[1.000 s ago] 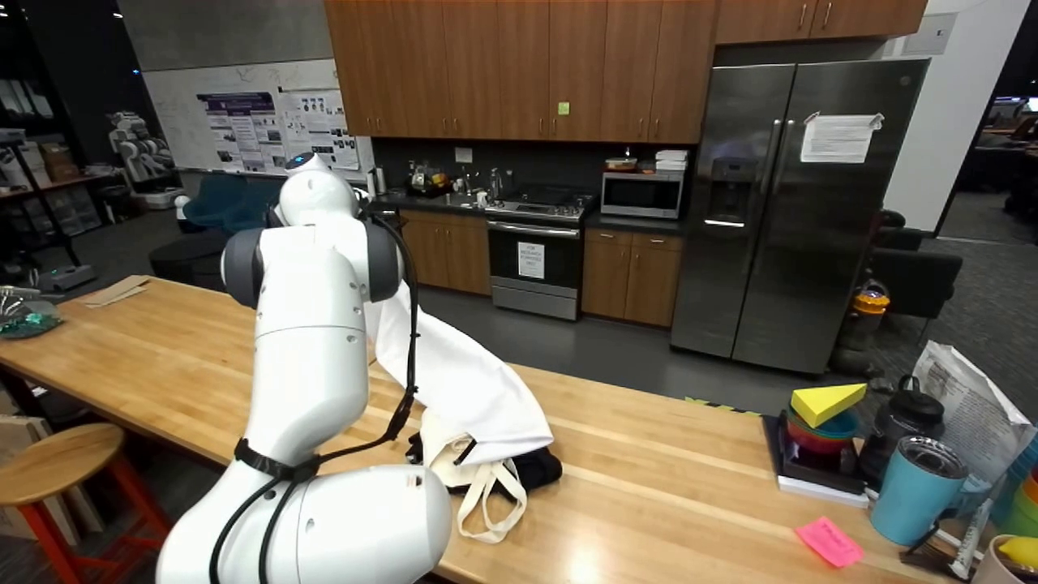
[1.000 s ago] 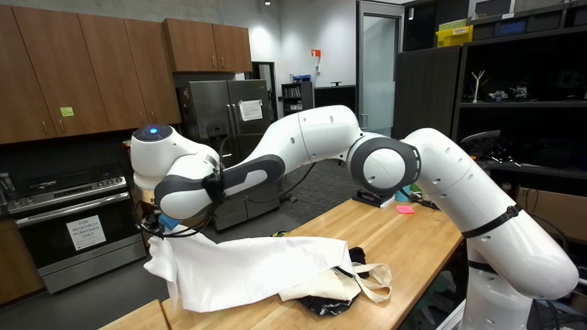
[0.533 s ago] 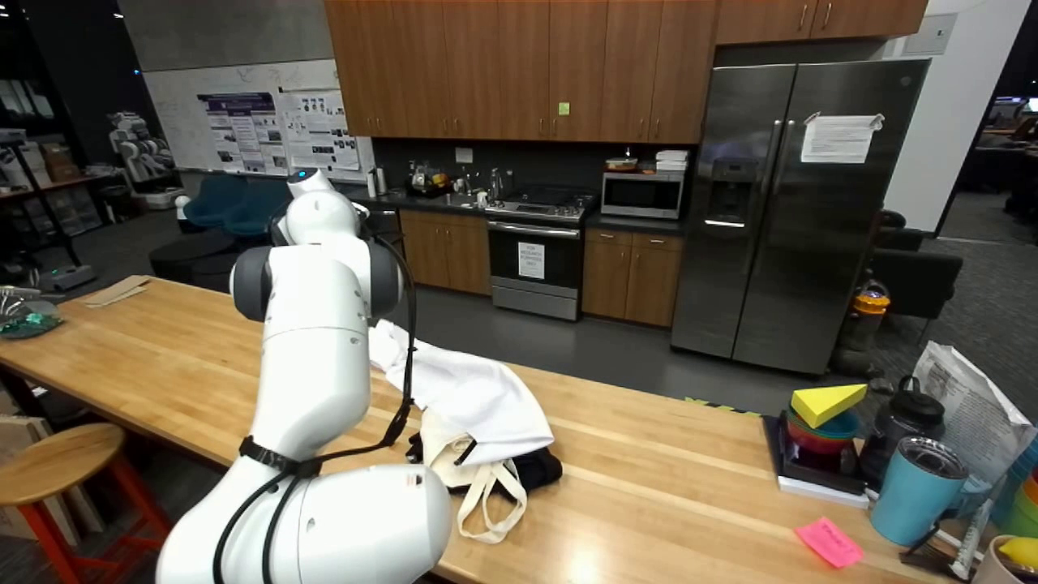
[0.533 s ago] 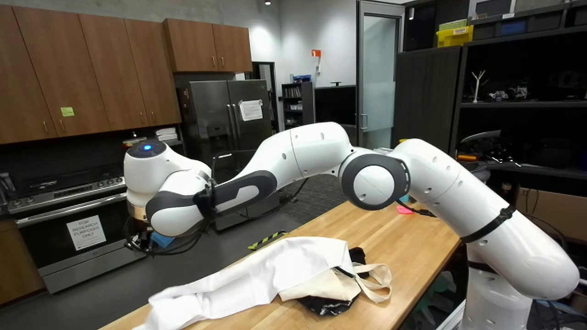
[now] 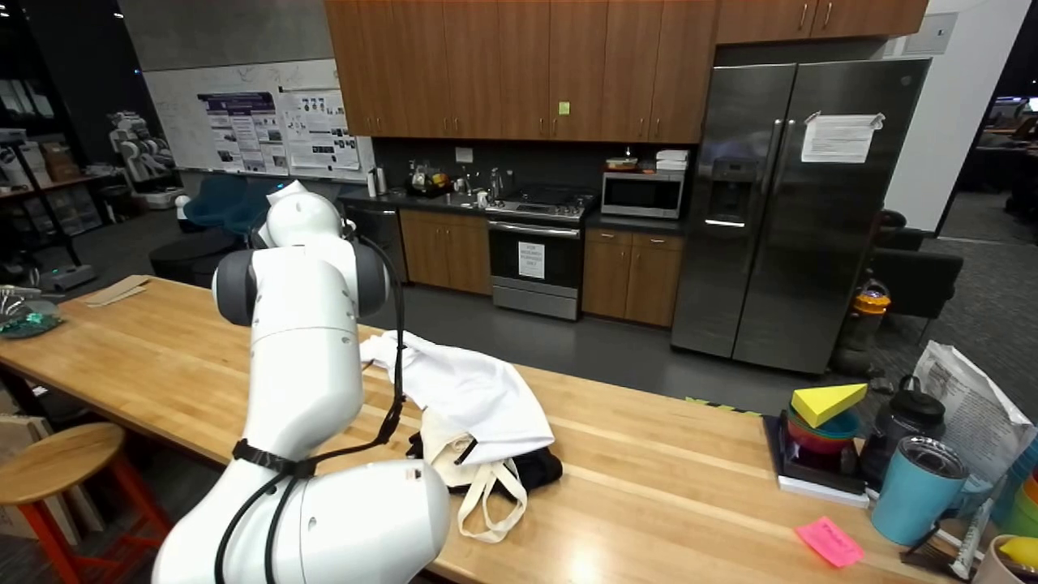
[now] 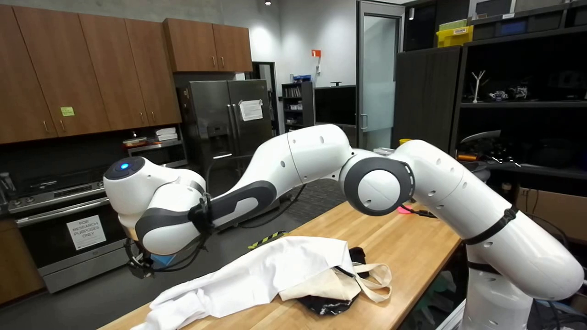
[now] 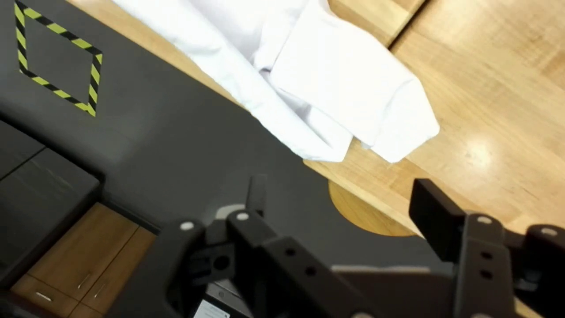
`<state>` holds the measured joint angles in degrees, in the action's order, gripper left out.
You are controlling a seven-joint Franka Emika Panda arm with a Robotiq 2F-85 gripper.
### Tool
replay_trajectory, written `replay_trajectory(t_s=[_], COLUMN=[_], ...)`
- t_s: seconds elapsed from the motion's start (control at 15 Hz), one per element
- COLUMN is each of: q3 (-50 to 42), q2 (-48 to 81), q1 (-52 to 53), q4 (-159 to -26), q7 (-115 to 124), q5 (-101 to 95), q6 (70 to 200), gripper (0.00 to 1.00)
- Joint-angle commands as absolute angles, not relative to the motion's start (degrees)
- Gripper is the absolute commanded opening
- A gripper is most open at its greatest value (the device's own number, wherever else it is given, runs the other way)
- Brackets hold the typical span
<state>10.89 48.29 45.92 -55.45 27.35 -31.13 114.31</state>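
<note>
On tabletop [image 7: 507, 101], cloth [image 7: 344, 75] is lying partly over tote [image 6: 316, 285], its side skirting tabletop's edge. Jaws are hanging spread, gripping nothing, near cloth's end. Outward nudge would be risking slide to floor [image 7: 176, 132]; low sweep, snagged folds.

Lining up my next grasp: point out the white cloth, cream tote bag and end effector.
White cloth [image 7: 329, 79], in the wrist view, on its upper layer.
Cream tote bag [image 6: 326, 285], in an exterior view, on its body panel.
End effector [image 7: 340, 204], in the wrist view, midway between its fingertips.
</note>
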Motion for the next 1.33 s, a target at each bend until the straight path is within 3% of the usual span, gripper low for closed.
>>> replay_trajectory(t_s=[0.0, 0.73, 0.87, 1.27], q3=[11.3, 11.8, 11.3, 11.6], q2=[47.7, 59.6, 61.0, 65.3], q1=[45.0, 43.5, 44.5, 45.7], q4=[-59.1, -53.7, -52.0, -46.5], q7=[29.4, 27.3, 25.3, 17.1], q5=[-29.3, -24.7, -26.2, -28.7], q6=[111.9, 118.3, 118.2, 118.4], gripper=[1.00, 1.00, 0.96, 1.00])
